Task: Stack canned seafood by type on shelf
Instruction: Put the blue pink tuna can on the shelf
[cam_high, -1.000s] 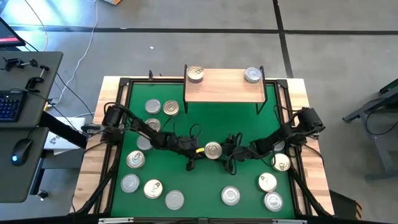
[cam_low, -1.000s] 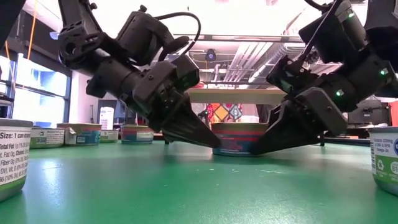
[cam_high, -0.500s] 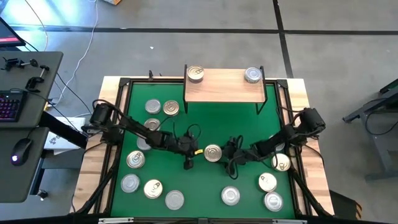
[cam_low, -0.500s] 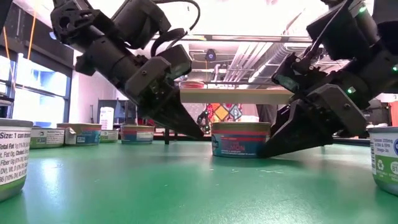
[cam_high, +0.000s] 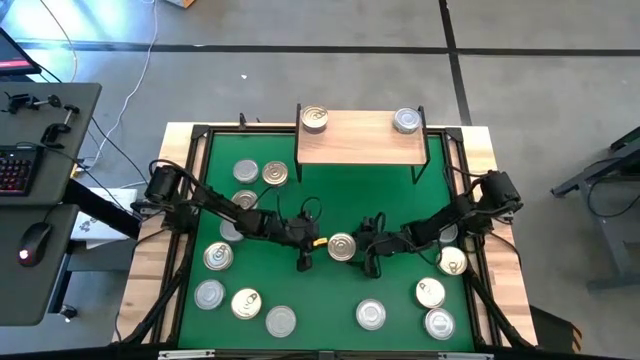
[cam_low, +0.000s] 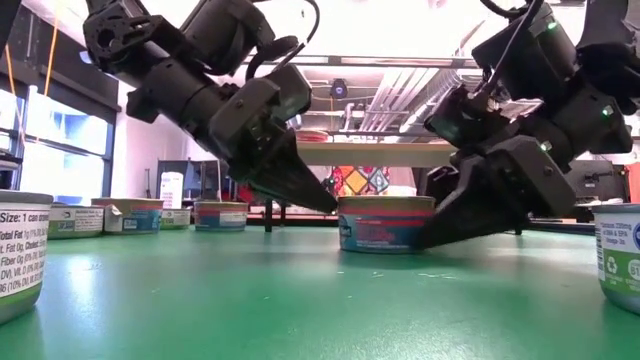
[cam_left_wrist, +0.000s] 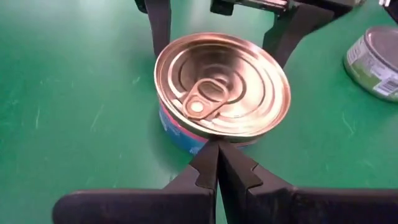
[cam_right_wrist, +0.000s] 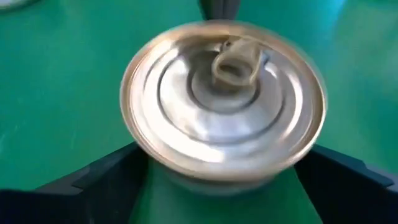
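Tin (cam_high: 342, 246) with gold lid is seen mid-mat, between both grippers; two tins are set on the shelf (cam_high: 360, 140). Low view: left gripper (cam_low: 325, 205) fingers pressed together beside it. Right wrist: right gripper (cam_right_wrist: 221, 171) fingers spread around the tin.

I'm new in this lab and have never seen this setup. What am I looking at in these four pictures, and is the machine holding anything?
It is a robot with two dark arms working at a table covered by a green mat. One picture looks straight down, one looks level across the table, and two come from cameras on the wrists. Many small round tins lie scattered on the mat, and two more stand on the wooden shelf at the far edge. In the middle stands one gold-lidded tin with a pull tab. The left hand, fingers shut, has its tip against that tin's side. The right hand is open, with one finger on each side of the tin, not yet closed. So nothing is lifted: the tin stands on the mat.
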